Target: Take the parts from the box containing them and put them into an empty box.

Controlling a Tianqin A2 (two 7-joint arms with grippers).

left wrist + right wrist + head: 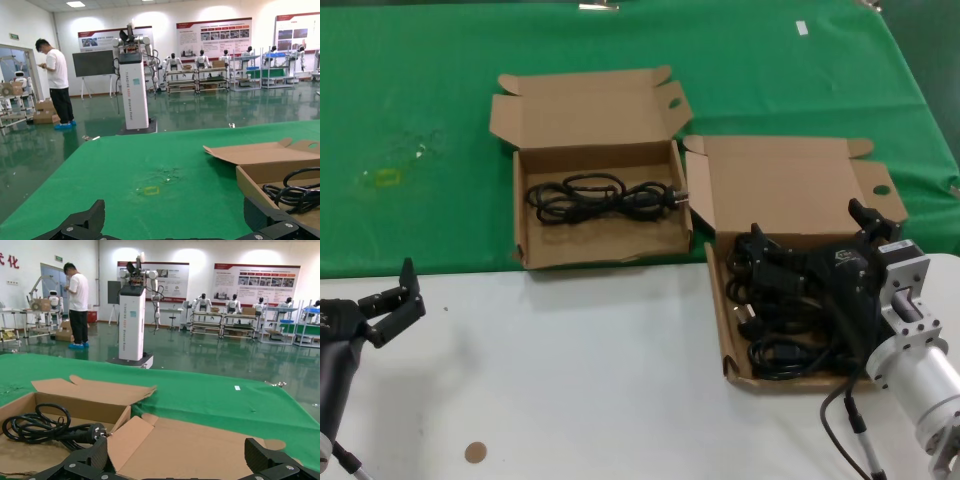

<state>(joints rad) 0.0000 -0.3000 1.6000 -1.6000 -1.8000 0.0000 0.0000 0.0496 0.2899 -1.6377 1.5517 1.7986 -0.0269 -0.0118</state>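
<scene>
The box with the round flap hole (881, 189) stands at the right and holds several black power cords (775, 325). My right gripper (810, 232) hovers open and empty over them; its wrist view looks across that box's lid (200, 450) between the fingers (95, 455). The wavy-fronted box (590, 262) with the oval flap hole stands at centre left and holds one looped cord (600, 195), which also shows in the right wrist view (45, 427) and the left wrist view (295, 192). My left gripper (395, 300) is open and empty over the white table at lower left.
A green cloth (420, 100) covers the far half of the table, with a small yellow mark (385, 178) on it. A white surface (580, 370) lies in front, with a brown disc (475, 452). A white tag (801, 28) lies far back.
</scene>
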